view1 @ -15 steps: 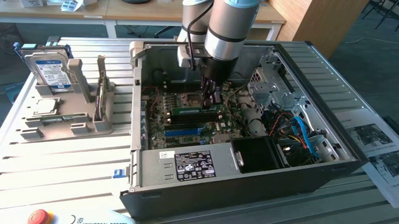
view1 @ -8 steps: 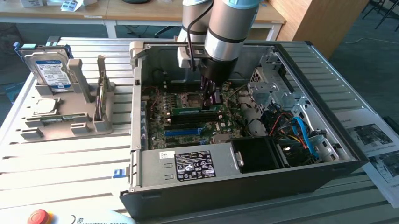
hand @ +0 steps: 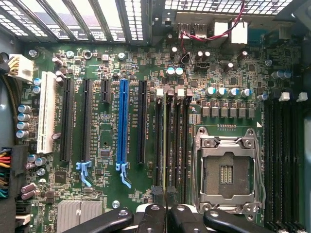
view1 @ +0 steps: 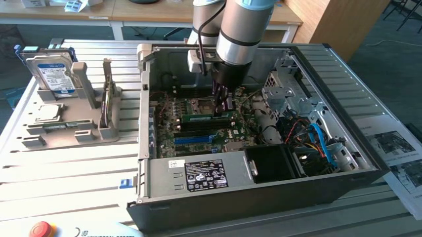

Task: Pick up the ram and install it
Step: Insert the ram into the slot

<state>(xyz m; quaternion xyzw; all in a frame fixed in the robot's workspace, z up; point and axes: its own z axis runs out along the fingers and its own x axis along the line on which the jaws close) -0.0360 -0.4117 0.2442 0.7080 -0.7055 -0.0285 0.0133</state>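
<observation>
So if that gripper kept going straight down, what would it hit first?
Probably the black memory slots on the motherboard. The gripper points straight down, apparently shut on the ram, whose lower edge sits right at those slots; how much gap remains is unclear.

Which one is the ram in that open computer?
Look inside the open black computer case, at the green motherboard under the robot's gripper. The ram is the thin green stick standing on edge in its grip; the slots beside it are black and empty.
</observation>
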